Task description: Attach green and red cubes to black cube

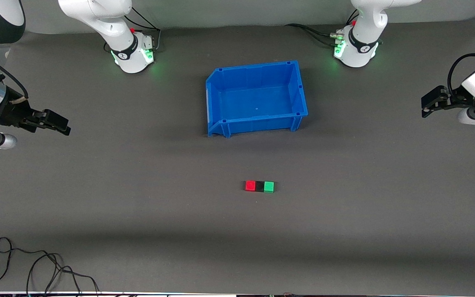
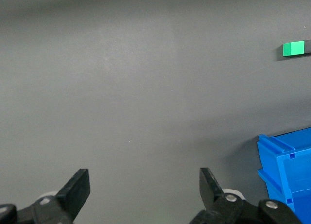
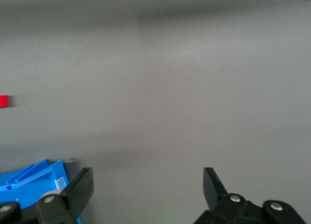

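The right gripper point(image 1: 62, 126), a black two-finger claw on the arm that shows at the front view's left edge, hangs over bare dark grey table point(image 1: 138, 214) at the right arm's end, well apart from everything else. Its jaws stand wide apart and hold nothing; the right wrist view shows both black fingers point(image 3: 80, 187) with only grey surface between them.

Near the table's middle sits a blue plastic bin point(image 1: 299, 88), open-topped and with nothing in it. Nearer to the front camera than the bin, three tiny cubes lie in a touching row on the table: the bright red cube point(image 1: 250, 185) toward the right arm's end, the matte black cube point(image 1: 259, 186) between, and the bright green cube point(image 1: 269, 186) toward the left arm's end.

The left gripper point(image 1: 427, 108), black as well, hangs over the table's edge at the left arm's end, well apart from the cubes. Its jaws are also spread wide and empty, as the left wrist view shows.

A loose black cable point(image 1: 35, 264) lies on the table edge nearest the front camera.
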Available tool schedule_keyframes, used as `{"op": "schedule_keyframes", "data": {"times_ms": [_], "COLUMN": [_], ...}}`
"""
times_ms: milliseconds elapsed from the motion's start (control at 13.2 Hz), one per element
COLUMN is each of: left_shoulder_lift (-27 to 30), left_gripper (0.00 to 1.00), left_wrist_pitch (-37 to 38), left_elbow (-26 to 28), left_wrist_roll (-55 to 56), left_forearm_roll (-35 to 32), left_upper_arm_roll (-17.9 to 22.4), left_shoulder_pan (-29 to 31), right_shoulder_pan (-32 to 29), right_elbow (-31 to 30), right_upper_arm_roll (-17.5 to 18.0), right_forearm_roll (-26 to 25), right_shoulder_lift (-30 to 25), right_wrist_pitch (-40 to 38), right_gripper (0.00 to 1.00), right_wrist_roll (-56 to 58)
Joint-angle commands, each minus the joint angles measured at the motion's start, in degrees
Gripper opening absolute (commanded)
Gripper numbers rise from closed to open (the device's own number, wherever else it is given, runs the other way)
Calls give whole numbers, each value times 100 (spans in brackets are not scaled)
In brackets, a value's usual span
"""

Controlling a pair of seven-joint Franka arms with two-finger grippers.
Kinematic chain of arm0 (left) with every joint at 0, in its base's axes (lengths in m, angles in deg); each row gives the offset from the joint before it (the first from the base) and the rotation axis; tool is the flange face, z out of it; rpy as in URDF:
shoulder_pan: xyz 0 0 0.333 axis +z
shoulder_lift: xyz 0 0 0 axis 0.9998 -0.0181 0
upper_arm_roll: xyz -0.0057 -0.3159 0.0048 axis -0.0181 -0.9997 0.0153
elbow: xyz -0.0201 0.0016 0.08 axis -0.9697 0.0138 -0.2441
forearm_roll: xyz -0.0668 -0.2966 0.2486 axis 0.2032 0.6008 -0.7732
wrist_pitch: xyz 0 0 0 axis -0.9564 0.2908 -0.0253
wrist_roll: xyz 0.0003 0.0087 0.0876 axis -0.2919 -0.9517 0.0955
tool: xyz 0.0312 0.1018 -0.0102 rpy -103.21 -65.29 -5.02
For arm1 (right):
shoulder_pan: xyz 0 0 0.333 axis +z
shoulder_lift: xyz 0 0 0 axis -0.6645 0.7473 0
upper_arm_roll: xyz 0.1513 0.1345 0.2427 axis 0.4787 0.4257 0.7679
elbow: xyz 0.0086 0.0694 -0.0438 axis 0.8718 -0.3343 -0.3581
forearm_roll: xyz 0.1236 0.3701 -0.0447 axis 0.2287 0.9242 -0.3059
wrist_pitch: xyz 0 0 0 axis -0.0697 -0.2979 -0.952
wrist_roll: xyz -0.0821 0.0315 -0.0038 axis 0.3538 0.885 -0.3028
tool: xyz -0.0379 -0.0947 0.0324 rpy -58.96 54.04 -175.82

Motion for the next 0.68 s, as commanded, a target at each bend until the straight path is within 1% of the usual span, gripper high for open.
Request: {"op": "schedule_keyframes", "data": {"times_ms": [0,75,604], "left_shoulder_lift": [-48,-57,-66], "left_gripper": [100,100,100], "left_wrist_pitch": [-70,-53,-70], "left_elbow": [43,43,35], "left_wrist_roll": [-42,-25,159], "left_forearm_roll": [-68,-68,-59], "left_upper_arm_roll": [-46,-46,-46], "left_shoulder_pan": [96,88,97], "right_shoulder_pan": [-29,-20,33], "right_elbow": [-176,-237,-475], "right_upper_arm_roll": [-121,-200,-201], "right_forearm_roll": [-116,-108,-99], "right_shoulder_lift": [-178,-196,-459], "right_wrist_pitch": [-20,15,-29], "right_gripper": [100,100,100], "right_wrist_roll": [297,463,421]}}
